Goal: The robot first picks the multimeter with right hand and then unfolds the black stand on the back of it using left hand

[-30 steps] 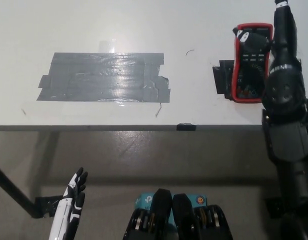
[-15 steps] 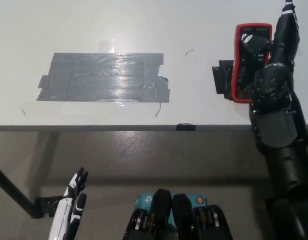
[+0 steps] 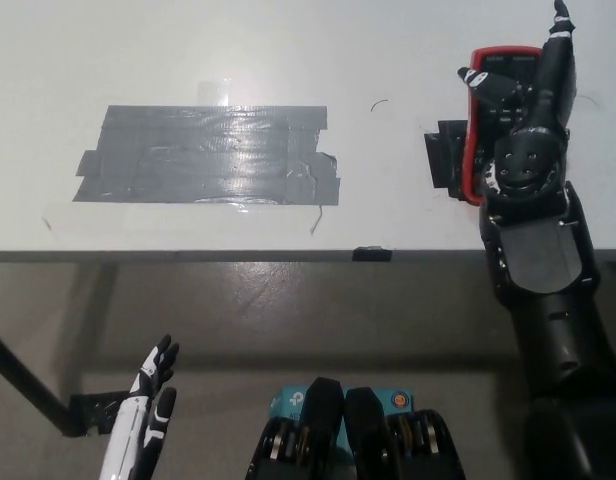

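Note:
The multimeter (image 3: 508, 60), black with a red casing, lies flat on the white table at the far right. My black right hand (image 3: 538, 95) is over it and hides most of its face. The fingers stretch past its far end and the thumb reaches to its upper left edge. They are spread, and I see no closed grip on the casing. The black stand on its back is hidden. My white left hand (image 3: 148, 400) rests low at the lower left, off the table, open with nothing in it.
A large patch of grey tape (image 3: 208, 155) covers the table's middle left. A black tape piece (image 3: 446, 155) sticks out from under the multimeter's left side. The table's front edge (image 3: 288, 256) carries a small black clip (image 3: 373, 253); floor lies below.
My right arm has swung left across the multimeter, covering more of it. The thumb now shows at its upper left edge. The left hand has barely moved.

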Tool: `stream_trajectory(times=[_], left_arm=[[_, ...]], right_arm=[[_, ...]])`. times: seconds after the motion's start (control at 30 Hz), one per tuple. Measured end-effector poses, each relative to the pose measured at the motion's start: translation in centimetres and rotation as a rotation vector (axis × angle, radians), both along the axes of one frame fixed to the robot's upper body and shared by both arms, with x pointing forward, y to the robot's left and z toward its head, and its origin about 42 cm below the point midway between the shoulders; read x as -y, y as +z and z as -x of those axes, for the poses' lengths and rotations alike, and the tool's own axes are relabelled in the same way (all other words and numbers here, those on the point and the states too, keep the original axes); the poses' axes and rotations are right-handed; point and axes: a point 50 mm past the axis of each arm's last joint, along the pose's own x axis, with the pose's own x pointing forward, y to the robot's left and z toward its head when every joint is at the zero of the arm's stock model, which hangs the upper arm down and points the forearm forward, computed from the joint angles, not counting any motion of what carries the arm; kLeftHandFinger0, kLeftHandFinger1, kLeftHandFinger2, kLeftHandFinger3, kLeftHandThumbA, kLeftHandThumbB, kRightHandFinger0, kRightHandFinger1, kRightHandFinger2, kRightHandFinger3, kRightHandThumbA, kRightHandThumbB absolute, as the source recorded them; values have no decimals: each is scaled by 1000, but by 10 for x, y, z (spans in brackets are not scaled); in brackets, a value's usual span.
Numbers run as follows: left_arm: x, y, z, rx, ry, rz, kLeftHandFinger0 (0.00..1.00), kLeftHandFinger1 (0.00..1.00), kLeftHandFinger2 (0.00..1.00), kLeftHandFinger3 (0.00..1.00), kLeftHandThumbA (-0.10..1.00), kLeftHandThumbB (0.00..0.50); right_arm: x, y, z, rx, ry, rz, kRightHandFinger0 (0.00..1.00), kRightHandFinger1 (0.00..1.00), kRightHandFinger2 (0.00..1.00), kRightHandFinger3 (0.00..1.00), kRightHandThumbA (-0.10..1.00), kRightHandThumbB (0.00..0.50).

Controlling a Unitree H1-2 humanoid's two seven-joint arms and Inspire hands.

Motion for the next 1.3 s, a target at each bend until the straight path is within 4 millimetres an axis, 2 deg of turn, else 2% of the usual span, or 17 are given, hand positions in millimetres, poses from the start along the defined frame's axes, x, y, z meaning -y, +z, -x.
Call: stream_trajectory(times=[0.13,0.23,0.33,0.43,0.57,0.83,0.93,1.03,1.3], left_arm=[[1,0,0,0,-3,0,1000,1000,1000,1000,999,111],[1,0,1,0,-6,-1,1000,1000,1000,1000,1000,122],[2,0,1,4,-9,-1,1000,1000,1000,1000,1000,123],[2,0,1,8,-12,-2,1000,1000,1000,1000,1000,126],[2,0,1,13,-15,-3,1000,1000,1000,1000,1000,124],[2,1,1,23,-22,-2,1000,1000,1000,1000,1000,120],[2,1,1,28,-23,-2,1000,1000,1000,1000,1000,113],[2,2,1,31,-25,0,1000,1000,1000,1000,1000,127],[3,2,1,32,-26,0,1000,1000,1000,1000,1000,139]], right_arm=[[0,1,0,-15,12,-30,1000,1000,1000,1000,1000,448],[-3,1,0,-29,14,-6,1000,1000,1000,1000,1000,471],[-5,-1,-1,-37,9,31,1000,1000,1000,1000,1000,466],[-5,-5,-1,-47,-1,57,1000,1000,1000,1000,1000,482],[-2,-10,-3,-68,-20,79,1000,1000,1000,1000,954,500],[4,-20,-8,-110,-59,109,1000,1000,1000,1000,879,495],[3,-19,-10,-113,-65,115,1000,1000,1000,1000,887,500],[2,-18,-11,-114,-70,118,1000,1000,1000,1000,929,500],[-2,-7,-14,-94,-70,118,1000,1000,1000,1000,927,500]])
